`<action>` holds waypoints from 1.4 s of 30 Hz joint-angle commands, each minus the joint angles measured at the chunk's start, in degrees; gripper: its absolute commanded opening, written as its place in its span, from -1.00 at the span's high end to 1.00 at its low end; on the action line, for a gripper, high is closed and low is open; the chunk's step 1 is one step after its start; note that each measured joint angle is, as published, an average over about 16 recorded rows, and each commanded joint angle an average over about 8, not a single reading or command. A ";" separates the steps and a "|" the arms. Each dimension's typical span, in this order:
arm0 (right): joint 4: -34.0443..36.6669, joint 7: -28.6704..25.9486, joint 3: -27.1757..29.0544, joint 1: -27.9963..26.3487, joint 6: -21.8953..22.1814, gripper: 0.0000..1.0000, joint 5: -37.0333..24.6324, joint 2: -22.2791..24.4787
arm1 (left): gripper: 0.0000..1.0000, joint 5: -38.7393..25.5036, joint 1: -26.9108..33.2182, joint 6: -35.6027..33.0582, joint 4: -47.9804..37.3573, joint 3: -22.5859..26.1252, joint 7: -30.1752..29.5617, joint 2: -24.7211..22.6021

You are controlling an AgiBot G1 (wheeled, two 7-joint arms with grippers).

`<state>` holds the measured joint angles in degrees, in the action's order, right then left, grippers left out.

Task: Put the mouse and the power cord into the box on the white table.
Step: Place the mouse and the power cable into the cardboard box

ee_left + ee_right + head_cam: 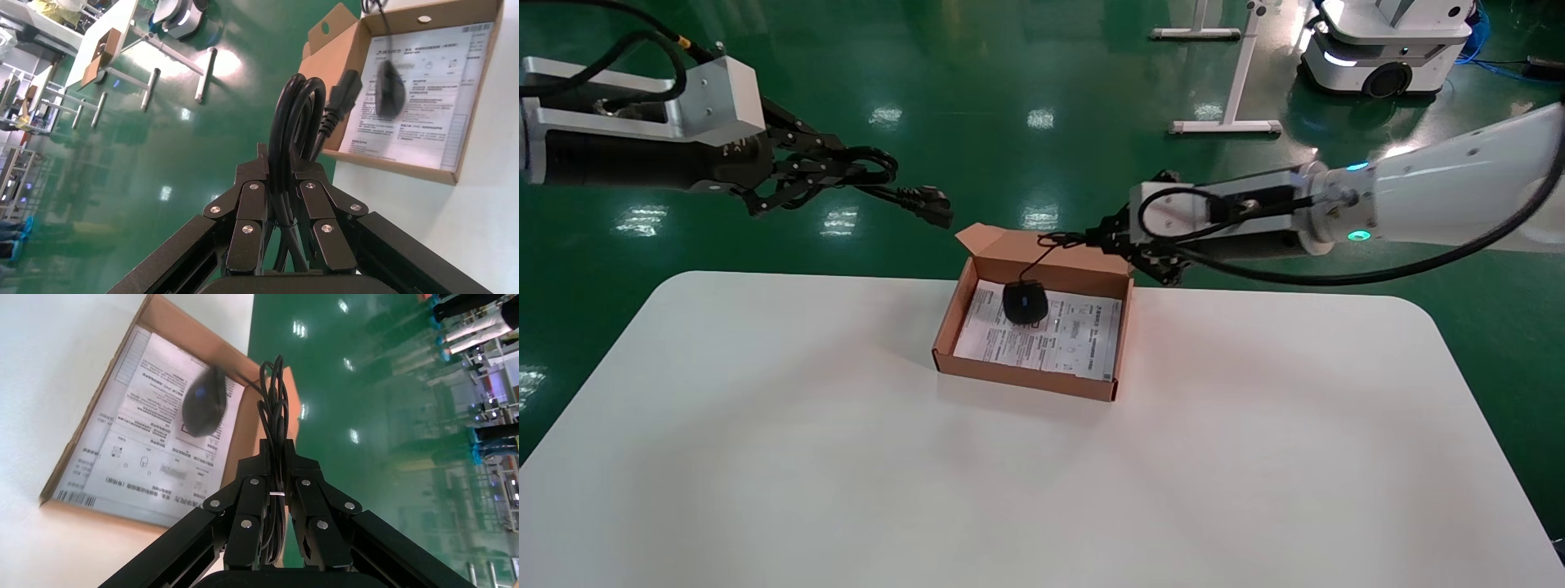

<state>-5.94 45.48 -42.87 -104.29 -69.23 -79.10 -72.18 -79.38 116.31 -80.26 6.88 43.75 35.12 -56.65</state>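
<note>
The brown box (pixel 1026 377) stands on the white table (pixel 846 457) near its far edge, lined with a printed sheet. The black mouse (pixel 1024 302) is over that sheet; whether it touches the sheet I cannot tell. Its thin cable (pixel 1042 257) runs up to a bundle held by my right gripper (pixel 1101 238), shut just past the box's far right corner. In the right wrist view the right gripper (pixel 276 447) pinches that bundle, with the mouse (pixel 204 409) blurred below. My left gripper (pixel 862 173), high up left of the box, is shut on the power cord (pixel 294 116); its plug (pixel 930 206) hangs toward the box.
Green floor lies beyond the table's far edge. A white mobile robot base (pixel 1385 49) and a white stand's feet (pixel 1226 126) are far back on the right. The box's upright flap (pixel 986 237) rises at its far left corner.
</note>
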 commanded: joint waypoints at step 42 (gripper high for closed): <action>-10.91 -3.34 -11.64 8.49 14.92 -1.00 5.04 -4.12 | 1.00 -3.33 -0.09 -1.32 -5.92 2.27 2.99 -3.65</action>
<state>-16.30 42.59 -54.09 -96.52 -55.03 -74.08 -75.35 -82.52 116.22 -81.29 1.05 45.89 38.10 -60.80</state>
